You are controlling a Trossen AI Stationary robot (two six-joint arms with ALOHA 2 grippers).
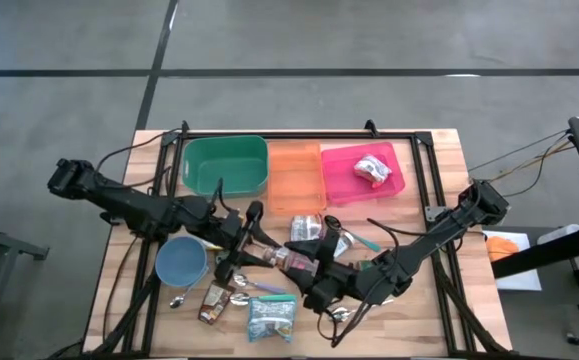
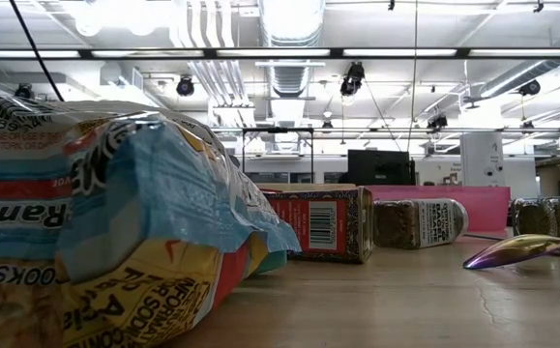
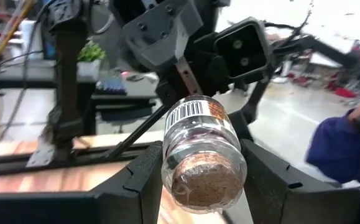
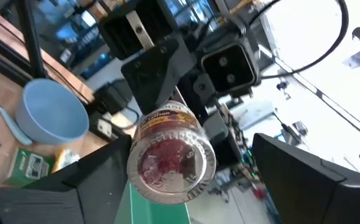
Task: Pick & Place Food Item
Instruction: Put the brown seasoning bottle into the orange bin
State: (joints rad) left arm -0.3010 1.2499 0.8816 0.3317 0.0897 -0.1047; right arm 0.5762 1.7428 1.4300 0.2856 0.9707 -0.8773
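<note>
Above the middle of the wooden tabletop [image 1: 439, 160], the 2 arms met end to end over 1 small clear spice jar [image 1: 296, 262], which hung in the air between them, lying on its side. The left gripper [image 3: 199, 186] was closed on the jar [image 3: 203, 158]: in the left wrist view both dark fingers [image 3: 143, 175] pressed against the glass, 1 on each flank, with the jar's round end facing the camera and a barcode label on its side. The right gripper [image 4: 186, 174] stood at the jar's other end with its fingers [image 4: 92, 171] spread wide, clear of the glass on both sides, so it was not gripping anything; in the right wrist view the jar [image 4: 170, 160] sat in the gap between them with the left arm's wrist camera just behind it.

At the tabletop's far edge 3 bins stood in a row, touching: a green bin [image 1: 226, 164], an orange bin [image 1: 295, 177] and a pink bin [image 1: 362, 172] with a wrapped packet [image 1: 374, 170] in it. A blue bowl [image 1: 181, 262] sat near the left arm, and a ramen packet [image 1: 271, 317] lay at the near edge below the jar. In the low view that packet [image 2: 115, 222] filled the foreground, with a red box [image 2: 320, 224], another lying jar [image 2: 419, 222] and an iridescent spoon [image 2: 516, 249] beyond. A person's blue sleeve [image 3: 341, 152] showed in the room behind.
</note>
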